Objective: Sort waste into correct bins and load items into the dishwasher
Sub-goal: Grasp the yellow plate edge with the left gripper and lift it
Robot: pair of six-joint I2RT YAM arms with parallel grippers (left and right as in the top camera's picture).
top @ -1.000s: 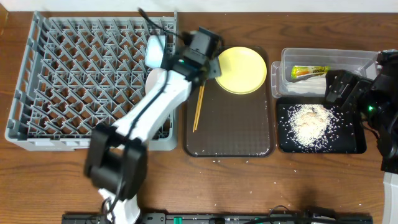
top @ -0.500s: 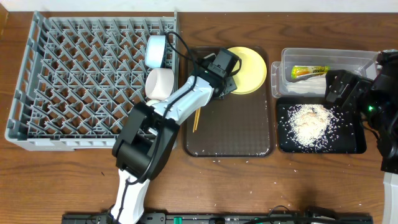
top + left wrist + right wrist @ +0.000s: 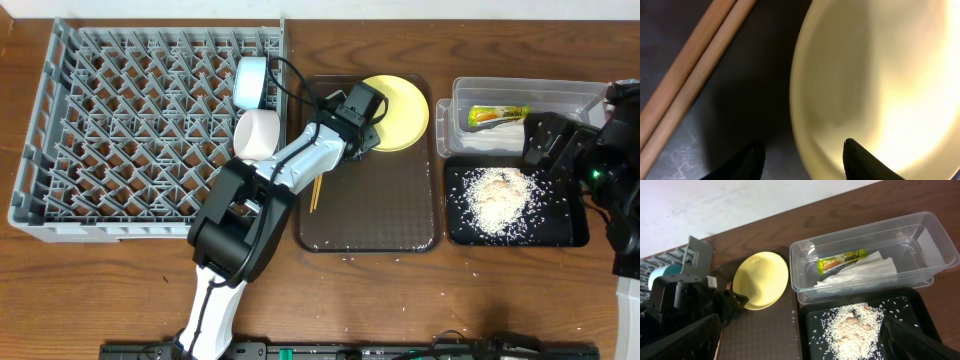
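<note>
Step in hand: dish loading, yellow plate [image 3: 402, 110] next.
- Waste looks sorted: sachet [image 3: 498, 115] and napkin [image 3: 860, 272] in clear tub [image 3: 560, 92], rice [image 3: 497, 195] in black tray [image 3: 572, 232], right of frame.
- Left pincer [image 3: 802, 159] partly open, straddling plate's left rim. One finger over plate, other over brown tray [image 3: 380, 215]. Nothing gripped yet.
- Right pincer [image 3: 800, 325] wide open, empty, over bins.
- Chopsticks [image 3: 319, 175] on tray, just left of plate.
- Light-blue bowl [image 3: 250, 82] and white bowl [image 3: 257, 133] in dish rack [image 3: 120, 130], its right edge.

Next move, as judged: close on rim, lift, stand plate between pegs. Thin rim may slip.
</note>
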